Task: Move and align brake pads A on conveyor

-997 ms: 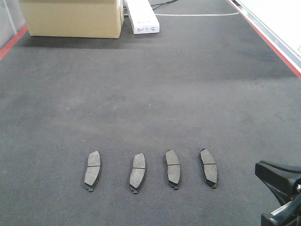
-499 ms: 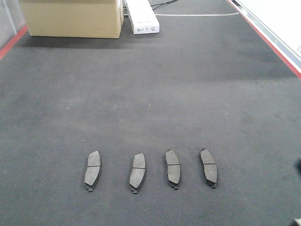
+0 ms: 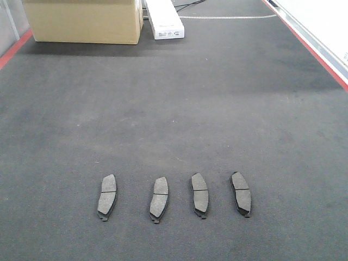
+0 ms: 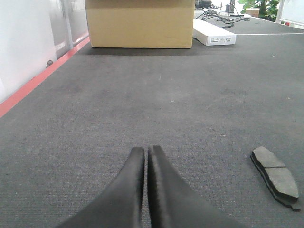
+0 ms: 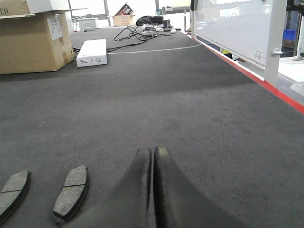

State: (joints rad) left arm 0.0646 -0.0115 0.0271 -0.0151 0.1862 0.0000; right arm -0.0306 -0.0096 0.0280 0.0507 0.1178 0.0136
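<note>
Several dark-grey brake pads lie side by side in a row on the conveyor (image 3: 174, 109), near its front, from the leftmost (image 3: 107, 197) to the rightmost (image 3: 241, 193). Each has a thin groove across the middle. Neither gripper shows in the front view. In the left wrist view my left gripper (image 4: 146, 149) is shut with nothing in it, well above the belt, and one pad (image 4: 275, 175) lies to its right. My right gripper (image 5: 153, 151) is likewise shut and empty; two pads (image 5: 71, 192) (image 5: 12, 192) lie to its left.
A large cardboard box (image 3: 84, 22) and a long white box (image 3: 165, 22) stand at the belt's far end, with cables (image 5: 137, 33) behind them. Red stripes (image 3: 315, 51) run along both belt edges. A glass panel (image 5: 232, 28) rises beyond the right edge.
The right gripper, seen at the lower right edge of the front view a second ago, has drawn back out of that view. The pads have not moved.
</note>
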